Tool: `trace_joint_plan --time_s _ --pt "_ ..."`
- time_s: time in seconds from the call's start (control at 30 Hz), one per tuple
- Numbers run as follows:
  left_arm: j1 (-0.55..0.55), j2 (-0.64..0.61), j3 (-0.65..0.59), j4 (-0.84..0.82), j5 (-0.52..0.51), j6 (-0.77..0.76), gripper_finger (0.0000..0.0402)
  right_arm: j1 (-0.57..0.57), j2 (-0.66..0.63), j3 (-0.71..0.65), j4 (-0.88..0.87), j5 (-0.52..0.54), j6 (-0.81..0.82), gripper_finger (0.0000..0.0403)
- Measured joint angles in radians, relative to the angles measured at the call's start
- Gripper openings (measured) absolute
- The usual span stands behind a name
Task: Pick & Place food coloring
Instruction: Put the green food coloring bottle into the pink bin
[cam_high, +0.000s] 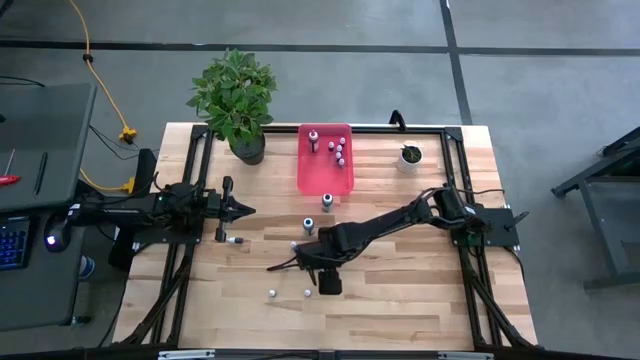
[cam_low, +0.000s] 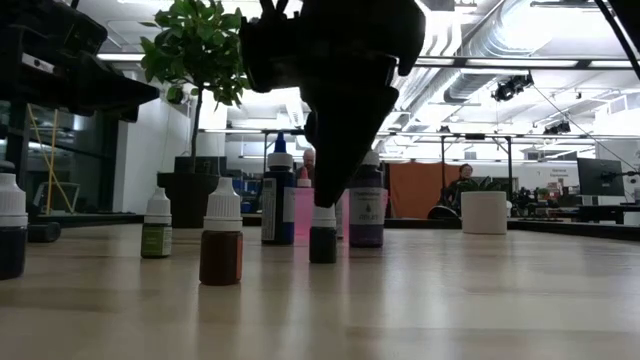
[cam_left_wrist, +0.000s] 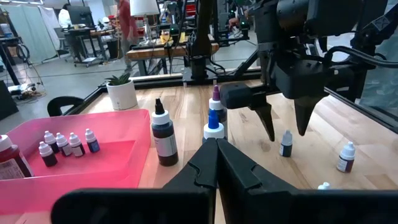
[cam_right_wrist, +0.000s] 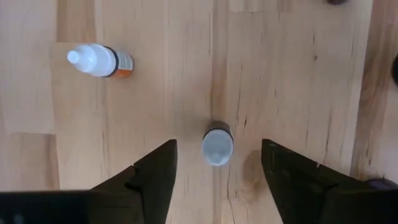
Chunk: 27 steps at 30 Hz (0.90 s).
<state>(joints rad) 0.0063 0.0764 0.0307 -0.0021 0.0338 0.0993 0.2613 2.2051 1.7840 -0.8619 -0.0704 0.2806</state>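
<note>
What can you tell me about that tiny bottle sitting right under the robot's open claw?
The little bottle is a dropper type with a white cap and a dark body, plastic by the look of it. It stands upright on the bare wooden table, apart from the other bottles. The right tool hangs over it, pointing straight down, its two dark fingers spread open on either side of the cap. Nothing touches the bottle except the table.

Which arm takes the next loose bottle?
Right. The right gripper hangs open directly over a small white-capped bottle, one finger either side. The left gripper is shut, parked near the table's left edge.
</note>
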Motion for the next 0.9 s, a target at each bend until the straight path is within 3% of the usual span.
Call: trace_joint_plan --time_s 0.37,0.9 --pt "0.000 0.000 0.000 0.000 0.000 0.000 0.0000 0.015 0.000 0.000 0.011 -0.003 -0.017 0.0130" --pt "0.000 0.000 0.000 0.000 0.000 0.000 0.0000 0.014 0.016 0.001 0.025 -0.024 -0.018 0.0058"
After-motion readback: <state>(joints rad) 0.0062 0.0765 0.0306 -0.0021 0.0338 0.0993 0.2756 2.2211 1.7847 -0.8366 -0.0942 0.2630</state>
